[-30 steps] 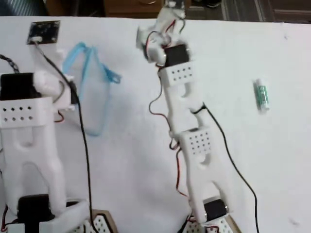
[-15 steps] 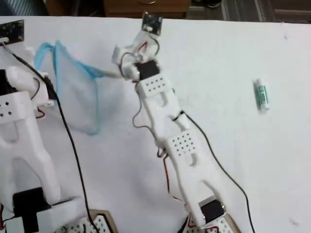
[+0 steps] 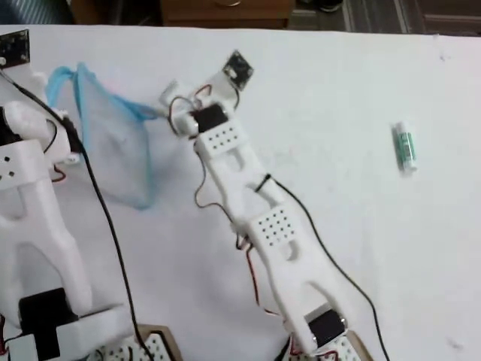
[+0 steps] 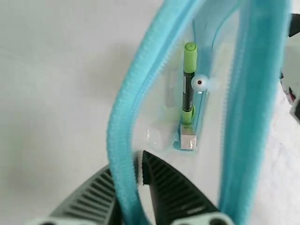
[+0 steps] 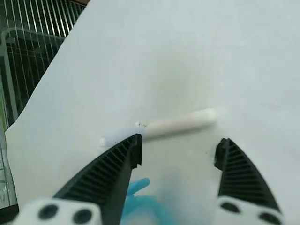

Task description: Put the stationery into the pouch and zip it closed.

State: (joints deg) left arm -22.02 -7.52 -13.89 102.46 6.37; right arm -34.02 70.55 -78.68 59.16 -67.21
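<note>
The pouch (image 3: 113, 143) lies on the left part of the surface (image 3: 338, 83) with its mouth open. Your left gripper (image 4: 139, 161) is clenched on one blue zipper edge (image 4: 121, 117) of it. Inside the pouch I count four things: one green pen (image 4: 188, 79), one white block (image 4: 158, 135), one small cube (image 4: 188, 139) and one small white ball (image 4: 200, 83).

Your right gripper (image 5: 178, 145) is released, with the jaws wide apart. It stands just beside the corner of the pouch that faces the middle of the surface. One pale stick (image 5: 173, 124) lies on the surface just ahead of its fingertips; I cannot tell if it is a pen or the pull of the zipper. Its long axis runs nearly from one jaw to the other. So I judge that you must turn the wrist before you close, otherwise the jaws meet its ends and not its sides.

One green and white tube (image 3: 406, 147) lies well apart, at the right side of the surface, with its long axis pointing away from the arm bases. The right arm is the nearer one to it. This tube is not yet in the pouch, and the zipper is not yet closed.
</note>
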